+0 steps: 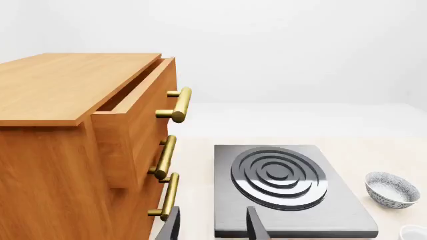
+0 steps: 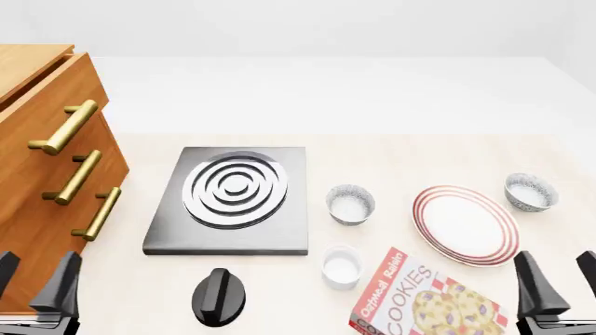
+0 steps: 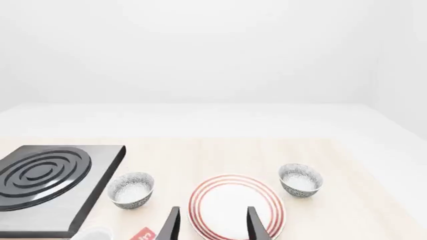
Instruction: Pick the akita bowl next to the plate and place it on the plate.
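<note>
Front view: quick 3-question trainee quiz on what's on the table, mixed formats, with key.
1. True or false: the plate has a bowl on it.
2. How many speckled akita bowls stand on the table?
3. What lies beside the ramekin? A) cookie box B) a spoon C) a mug

Key:
1. False, it is bare.
2. Two: one close by the plate's far right rim, one between the plate and the stove plate.
3. A
</note>
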Robot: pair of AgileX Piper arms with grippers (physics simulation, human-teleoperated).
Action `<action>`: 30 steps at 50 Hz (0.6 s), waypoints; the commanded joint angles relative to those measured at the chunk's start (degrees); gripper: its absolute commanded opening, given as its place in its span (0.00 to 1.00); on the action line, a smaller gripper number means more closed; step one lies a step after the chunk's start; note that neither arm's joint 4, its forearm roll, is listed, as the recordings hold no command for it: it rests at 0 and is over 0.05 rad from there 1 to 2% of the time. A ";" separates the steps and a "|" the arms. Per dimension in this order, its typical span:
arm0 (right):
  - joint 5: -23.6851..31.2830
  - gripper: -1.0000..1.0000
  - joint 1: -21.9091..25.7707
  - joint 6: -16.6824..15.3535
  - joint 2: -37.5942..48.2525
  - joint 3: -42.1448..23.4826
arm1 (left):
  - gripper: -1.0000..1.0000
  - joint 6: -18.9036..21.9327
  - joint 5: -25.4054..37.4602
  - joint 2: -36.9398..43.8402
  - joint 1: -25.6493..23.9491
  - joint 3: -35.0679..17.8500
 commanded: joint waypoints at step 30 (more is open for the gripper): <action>-2.58 1.00 1.05 -0.32 4.28 -2.05 | 1.00 0.00 0.00 0.00 0.00 0.00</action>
